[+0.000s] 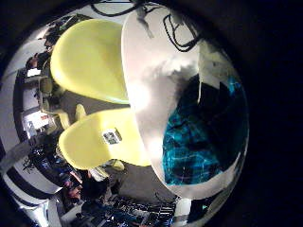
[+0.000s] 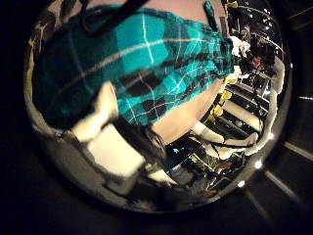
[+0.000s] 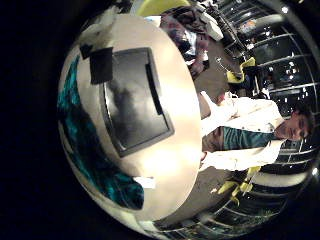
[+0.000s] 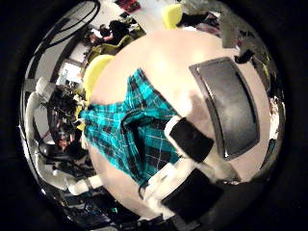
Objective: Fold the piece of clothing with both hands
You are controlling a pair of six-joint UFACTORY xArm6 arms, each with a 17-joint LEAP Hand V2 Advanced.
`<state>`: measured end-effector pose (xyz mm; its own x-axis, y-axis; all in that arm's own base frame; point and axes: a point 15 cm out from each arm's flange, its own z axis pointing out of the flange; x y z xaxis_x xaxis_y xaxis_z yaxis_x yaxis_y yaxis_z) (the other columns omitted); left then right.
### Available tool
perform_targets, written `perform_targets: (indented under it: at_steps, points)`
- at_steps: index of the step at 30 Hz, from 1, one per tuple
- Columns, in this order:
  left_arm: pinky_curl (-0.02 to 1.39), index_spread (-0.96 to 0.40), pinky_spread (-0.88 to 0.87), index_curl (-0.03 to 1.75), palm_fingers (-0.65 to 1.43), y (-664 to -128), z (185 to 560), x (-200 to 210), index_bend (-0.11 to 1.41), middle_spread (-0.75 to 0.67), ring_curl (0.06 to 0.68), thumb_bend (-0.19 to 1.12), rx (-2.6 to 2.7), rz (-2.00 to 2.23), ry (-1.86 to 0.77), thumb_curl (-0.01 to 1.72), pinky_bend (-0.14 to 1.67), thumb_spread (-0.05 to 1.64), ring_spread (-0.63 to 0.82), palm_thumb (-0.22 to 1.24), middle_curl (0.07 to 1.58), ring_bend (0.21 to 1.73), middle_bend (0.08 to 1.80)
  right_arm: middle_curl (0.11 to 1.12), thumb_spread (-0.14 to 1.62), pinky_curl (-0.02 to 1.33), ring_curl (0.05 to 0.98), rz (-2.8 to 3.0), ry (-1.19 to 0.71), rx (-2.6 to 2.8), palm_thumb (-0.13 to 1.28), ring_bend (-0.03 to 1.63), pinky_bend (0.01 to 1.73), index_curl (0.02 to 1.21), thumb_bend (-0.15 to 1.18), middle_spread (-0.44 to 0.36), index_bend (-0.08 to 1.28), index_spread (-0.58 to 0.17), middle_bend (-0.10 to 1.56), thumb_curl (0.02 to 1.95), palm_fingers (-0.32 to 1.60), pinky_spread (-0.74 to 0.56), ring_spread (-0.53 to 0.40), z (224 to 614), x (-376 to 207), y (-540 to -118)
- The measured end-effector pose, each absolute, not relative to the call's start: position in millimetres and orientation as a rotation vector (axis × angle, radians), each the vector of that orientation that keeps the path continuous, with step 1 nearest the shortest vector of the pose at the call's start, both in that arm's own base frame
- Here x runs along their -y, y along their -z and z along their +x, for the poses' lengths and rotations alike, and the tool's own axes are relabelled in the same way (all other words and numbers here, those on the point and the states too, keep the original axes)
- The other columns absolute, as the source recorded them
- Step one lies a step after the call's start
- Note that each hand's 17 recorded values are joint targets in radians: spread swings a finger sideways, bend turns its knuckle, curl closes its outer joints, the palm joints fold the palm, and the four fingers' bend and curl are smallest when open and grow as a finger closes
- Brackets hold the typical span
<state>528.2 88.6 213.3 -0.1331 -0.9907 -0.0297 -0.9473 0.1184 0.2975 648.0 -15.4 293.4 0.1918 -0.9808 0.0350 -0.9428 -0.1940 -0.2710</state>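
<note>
Left hand (image 2: 117,147) low over shirt (image 2: 137,59), fingers (image 2: 98,113) look straight, nothing clamped. Right hand (image 4: 188,164) higher, fingers loose, off the cloth. Shirt lying rumpled on round table (image 4: 183,67), tray (image 4: 231,96) at its 3 o'clock. Risk: one-sided grab, cloth bunching, lopsided fold. Count: one shirt, one tray, several yellow chairs (image 1: 90,57).

Plaid garment (image 1: 202,142) on round table (image 1: 156,85)
</note>
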Motion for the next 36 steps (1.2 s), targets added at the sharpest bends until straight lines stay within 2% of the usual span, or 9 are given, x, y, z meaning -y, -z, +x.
perform_targets:
  at_steps: [5, 8, 11, 14, 18, 24, 30, 36]
  points:
    - [0.75, -0.24, -0.29, 0.97, -0.01, -242, 524, -74, 0.16, -0.09, 0.451, -0.04, 2.209, 1.931, 0.247, 0.45, 0.64, 1.07, -0.15, 0.45, 0.78, 0.97, 0.17, 0.63, 1.23, 0.78, 0.53, -2.314, 0.215, -1.898, 0.39, 1.11, 0.84, 0.6, -0.04, -0.243, 0.25, -0.44, 0.61, 0.39, 0.24, -0.05, -0.216, 617, 39, -308]
    - [0.71, -0.21, -0.18, 0.89, -0.01, -255, 516, -71, 0.18, -0.01, 0.426, -0.03, 2.186, 1.901, 0.186, 0.43, 0.57, 1.08, -0.09, 0.42, 0.72, 0.93, 0.17, 0.59, 1.2, 0.76, 0.508, -2.382, 0.093, -1.917, 0.33, 1.07, 0.81, 0.57, -0.04, -0.227, 0.2, -0.404, 0.57, 0.37, 0.2, 0.03, -0.187, 587, 45, -307]
    - [0.67, -0.17, -0.05, 0.81, 0.01, -262, 509, -66, 0.18, 0.07, 0.401, -0.03, 2.179, 1.868, 0.154, 0.41, 0.5, 1.08, -0.03, 0.4, 0.65, 0.88, 0.18, 0.56, 1.15, 0.73, 0.474, -2.45, -0.043, -1.928, 0.27, 1.0, 0.77, 0.52, -0.04, -0.169, 0.18, -0.356, 0.53, 0.34, 0.14, 0.12, -0.138, 558, 48, -302]
    - [0.64, -0.15, 0.03, 0.75, 0.01, -260, 498, -62, 0.18, 0.1, 0.384, -0.03, 2.158, 1.833, 0.156, 0.4, 0.47, 1.09, 0.02, 0.39, 0.6, 0.85, 0.18, 0.52, 1.11, 0.71, 0.45, -2.511, -0.194, -1.93, 0.26, 0.96, 0.75, 0.5, -0.03, -0.174, 0.18, -0.327, 0.47, 0.33, 0.1, 0.18, -0.104, 531, 56, -292]
    - [0.6, -0.12, 0.14, 0.68, 0.02, -250, 484, -54, 0.18, 0.14, 0.359, -0.03, 2.131, 1.786, 0.157, 0.38, 0.43, 1.09, 0.09, 0.38, 0.54, 0.81, 0.18, 0.48, 1.07, 0.67, 0.417, -2.536, -0.268, -1.94, 0.26, 0.92, 0.73, 0.46, -0.03, -0.17, 0.17, -0.302, 0.42, 0.32, 0.1, 0.25, -0.054, 524, 67, -275]
    - [0.53, -0.1, 0.25, 0.58, 0.04, -235, 466, -43, 0.17, 0.16, 0.329, -0.02, 2.103, 1.757, 0.119, 0.36, 0.38, 1.1, 0.15, 0.37, 0.48, 0.76, 0.18, 0.44, 1.02, 0.62, 0.379, -2.571, -0.36, -1.942, 0.28, 0.87, 0.72, 0.4, -0.03, -0.067, 0.16, -0.268, 0.4, 0.32, 0.13, 0.33, 0.009, 523, 60, -241]
    - [0.49, -0.09, 0.28, 0.52, 0.06, -224, 459, -33, 0.17, 0.17, 0.312, -0.02, 2.116, 1.777, 0.059, 0.35, 0.36, 1.11, 0.17, 0.37, 0.43, 0.74, 0.18, 0.43, 1.0, 0.58, 0.358, -2.618, -0.475, -1.932, 0.3, 0.86, 0.71, 0.37, -0.03, -0.03, 0.16, -0.239, 0.4, 0.32, 0.15, 0.36, 0.027, 521, 44, -199]
    - [0.46, -0.09, 0.3, 0.47, 0.08, -220, 452, -30, 0.17, 0.17, 0.297, -0.02, 2.114, 1.772, 0.061, 0.34, 0.35, 1.11, 0.18, 0.37, 0.4, 0.72, 0.18, 0.41, 0.99, 0.55, 0.346, -2.679, -0.544, -1.896, 0.33, 0.88, 0.67, 0.36, -0.03, -0.02, 0.17, -0.213, 0.41, 0.32, 0.24, 0.33, -0.008, 518, 21, -171]
